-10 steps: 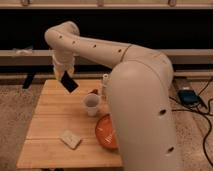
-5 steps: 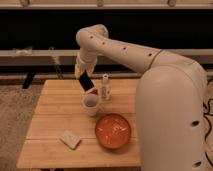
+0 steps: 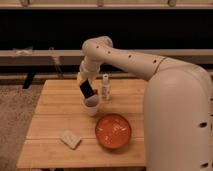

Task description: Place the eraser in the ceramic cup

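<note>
The gripper (image 3: 84, 80) hangs over the back part of the wooden table (image 3: 50, 120), just above the white cup (image 3: 91, 105). It is letting go of the upper end of the black eraser (image 3: 87, 91) between its fingers. The eraser is tilted, with its lower end pointing down toward the right, and this lower end reaches the mouth of the cup. I cannot tell if the end is already inside the cup or only at the rim.

The white arm (image 3: 125, 57) comes from the right side, where its big rounded body fills the right part of the view, and it bends down to the gripper near the middle.

Just beside the cup, on its right and a little behind, a slim clear bottle (image 3: 105, 87) stands upright. In front of the cup, toward the near edge, sits the wide orange bowl (image 3: 113, 131), close to the cup but apart from it. A pale beige block (image 3: 70, 139) lies flat on the table to the left of the bowl, well apart from the cup.
</note>
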Robot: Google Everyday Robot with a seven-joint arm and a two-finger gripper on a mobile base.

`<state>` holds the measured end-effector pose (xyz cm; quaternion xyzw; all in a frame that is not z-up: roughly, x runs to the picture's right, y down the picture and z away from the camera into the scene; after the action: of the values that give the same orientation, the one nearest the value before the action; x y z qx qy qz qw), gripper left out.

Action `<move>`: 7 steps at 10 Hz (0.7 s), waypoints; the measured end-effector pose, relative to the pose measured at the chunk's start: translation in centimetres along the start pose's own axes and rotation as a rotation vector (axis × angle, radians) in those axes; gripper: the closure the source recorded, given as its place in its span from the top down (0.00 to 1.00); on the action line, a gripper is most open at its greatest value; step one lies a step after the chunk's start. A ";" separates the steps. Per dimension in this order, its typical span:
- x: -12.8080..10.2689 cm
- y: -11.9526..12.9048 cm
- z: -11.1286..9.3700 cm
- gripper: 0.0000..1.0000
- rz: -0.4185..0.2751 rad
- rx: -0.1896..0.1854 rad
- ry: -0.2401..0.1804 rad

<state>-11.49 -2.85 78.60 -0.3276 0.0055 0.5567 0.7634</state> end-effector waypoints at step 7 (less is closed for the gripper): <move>2.5 -1.6 0.1 0.67 0.054 -0.022 -0.009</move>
<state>-9.16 -0.98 78.53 -0.3332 0.0049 0.5787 0.7444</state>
